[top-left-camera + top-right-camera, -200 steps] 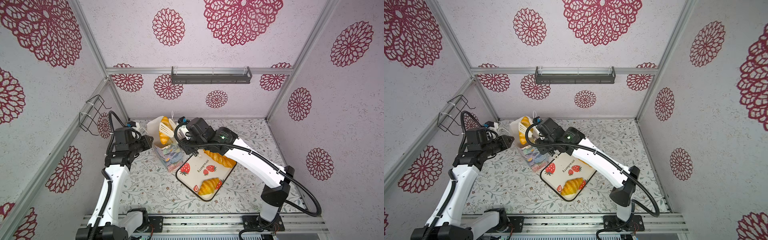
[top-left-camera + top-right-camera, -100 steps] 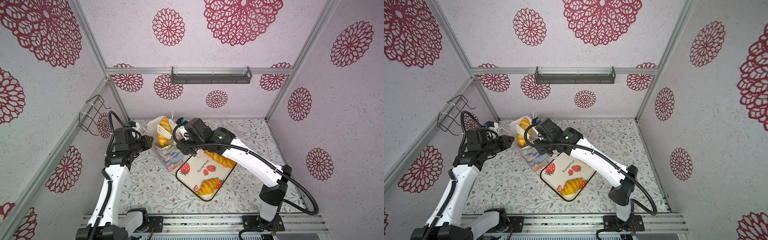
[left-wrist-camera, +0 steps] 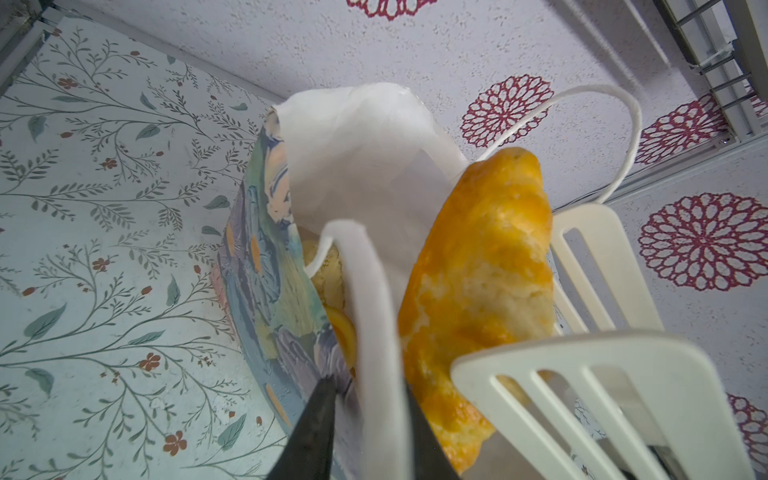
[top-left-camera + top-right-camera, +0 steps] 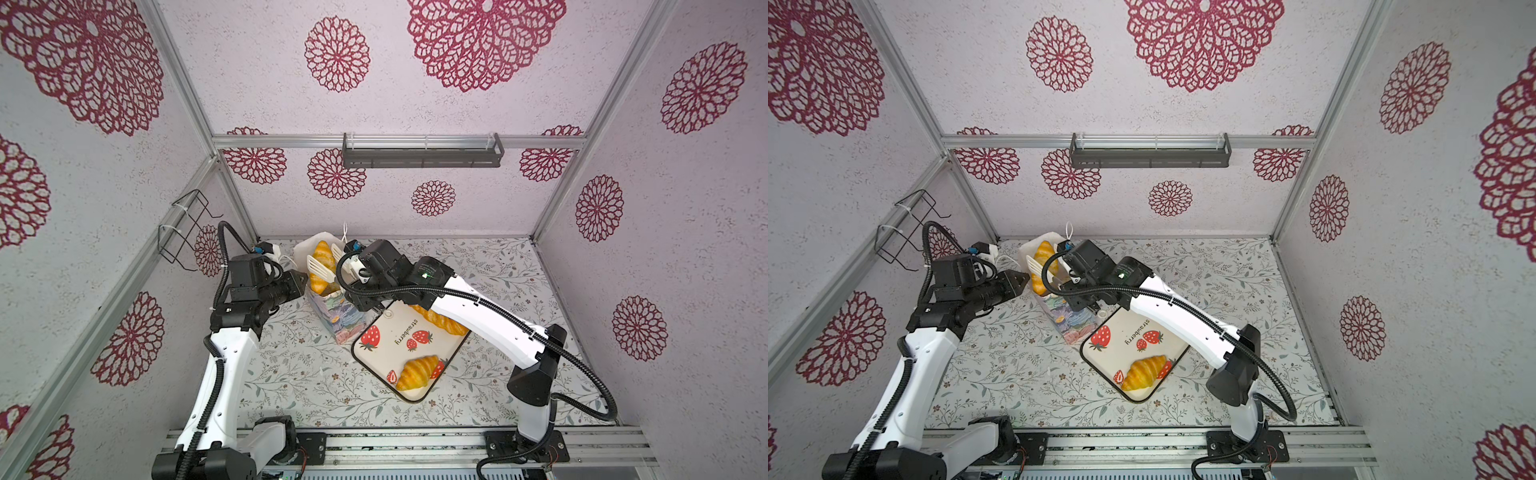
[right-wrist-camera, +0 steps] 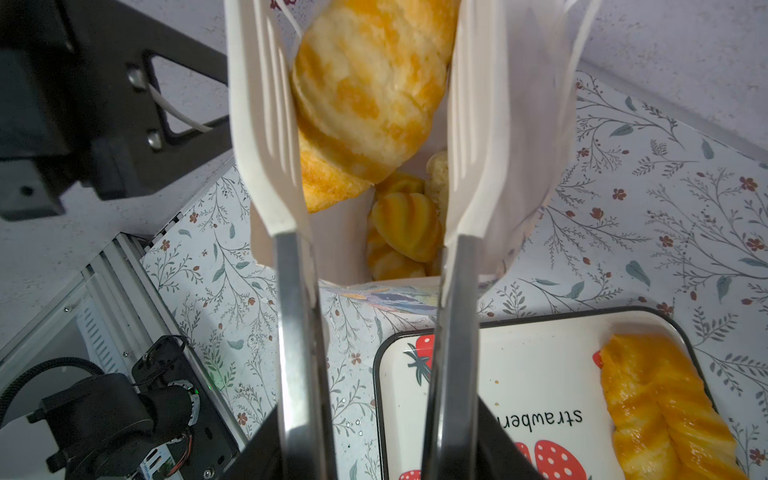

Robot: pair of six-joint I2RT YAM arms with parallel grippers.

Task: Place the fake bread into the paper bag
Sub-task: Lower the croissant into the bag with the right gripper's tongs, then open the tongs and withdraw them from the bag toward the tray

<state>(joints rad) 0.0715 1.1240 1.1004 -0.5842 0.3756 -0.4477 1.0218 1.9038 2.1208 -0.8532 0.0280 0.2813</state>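
Observation:
The paper bag [image 4: 337,322] [image 4: 1073,322] stands at the back left of the floral table, white inside. My left gripper [image 4: 305,280] [image 3: 365,382] holds its white cord handle. My right gripper [image 4: 354,268] [image 5: 374,449] holds white tongs [image 5: 266,137], whose blades stand apart at the bag's mouth. A large croissant [image 4: 322,266] [image 4: 1042,266] [image 3: 478,270] [image 5: 370,91] leans between the blades, half inside the bag. Smaller fake bread [image 5: 405,220] lies at the bag's bottom. On the strawberry tray [image 4: 395,332] lie another croissant [image 4: 417,372] [image 4: 1144,372] and a long twisted loaf [image 4: 440,322] [image 5: 665,411].
The tray [image 4: 1121,336] sits right beside the bag, under my right arm. A black wire rack [image 4: 183,224] hangs on the left wall and a grey shelf [image 4: 422,151] on the back wall. An aluminium rail [image 4: 415,444] runs along the front edge.
The tongs' blades have spread apart around the large croissant at the bag's mouth, and my right wrist has shifted slightly left. The left arm has not moved.

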